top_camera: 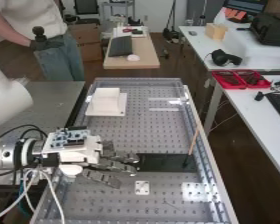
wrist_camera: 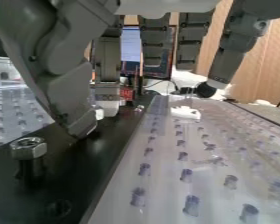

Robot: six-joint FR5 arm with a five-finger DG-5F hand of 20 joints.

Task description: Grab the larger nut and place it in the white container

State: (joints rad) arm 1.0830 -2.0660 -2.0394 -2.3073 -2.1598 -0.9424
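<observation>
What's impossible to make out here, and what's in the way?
- High view: one end of the flat black plate, behind the dark grey robot hand.
- High view: whether the white blocky container is hollow; too small.
- Wrist view: foot of the black post beneath the silver hexagonal nut, lost against the plate.

The hand (top_camera: pixel 101 178) has dark grey fingers and a white back; the arm (top_camera: pixel 7 100) is white too. The container (top_camera: pixel 107 98) is plain white. The board (top_camera: pixel 117 202) is pale grey, patterned with regular rows of darker dots. The strip (top_camera: pixel 160 163) is black, the nut (wrist_camera: pixel 28 146) silvery grey. The stick (top_camera: pixel 194 141) is light brown, dark at one end. The bins (top_camera: pixel 228 87) are red.
</observation>
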